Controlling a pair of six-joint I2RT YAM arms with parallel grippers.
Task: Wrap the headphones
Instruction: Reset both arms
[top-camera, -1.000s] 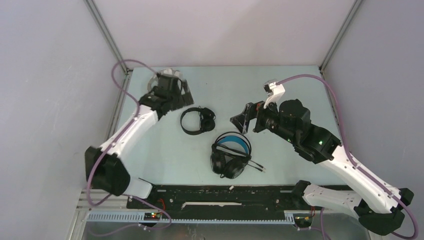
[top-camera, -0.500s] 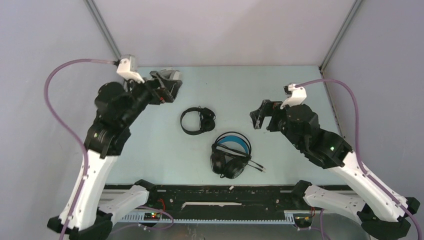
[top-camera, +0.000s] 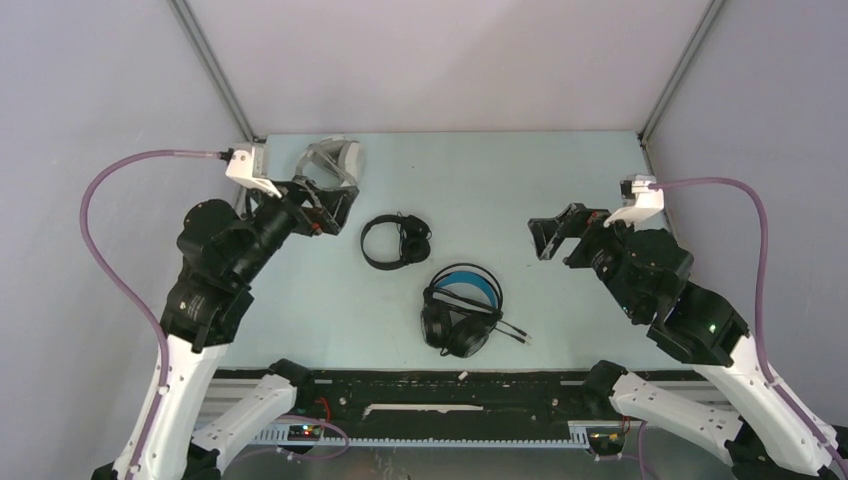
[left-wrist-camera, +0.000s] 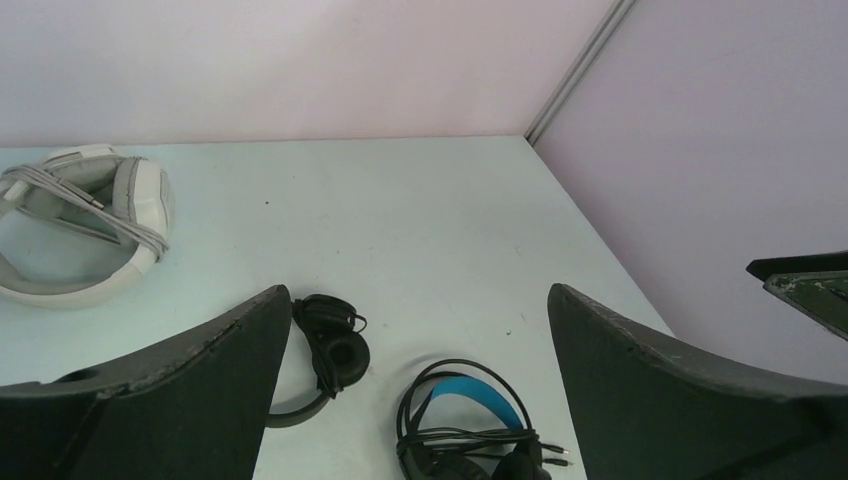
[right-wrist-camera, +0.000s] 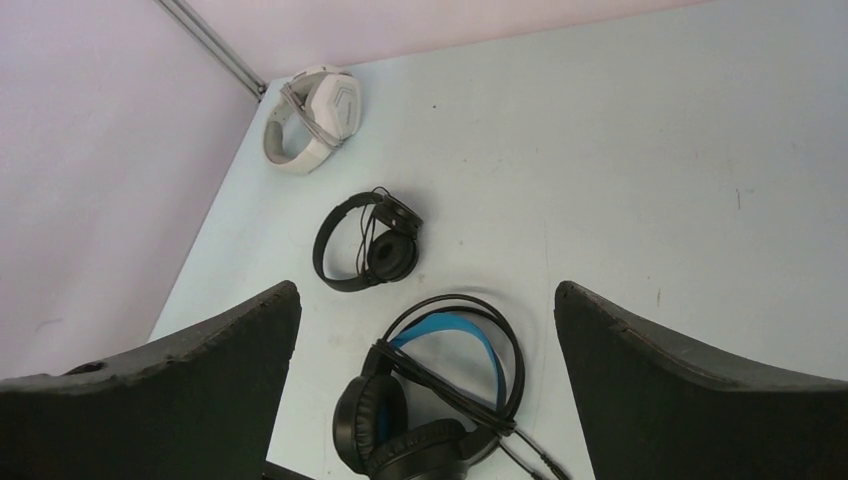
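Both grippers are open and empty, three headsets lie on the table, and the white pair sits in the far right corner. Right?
Not quite: the white pair sits in the far left corner, as the top view shows. The rest holds.

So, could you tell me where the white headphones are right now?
In the top view, the white headphones lie in the far left corner of the table, partly hidden by the left gripper; the small black headphones are nearest, toward the middle.
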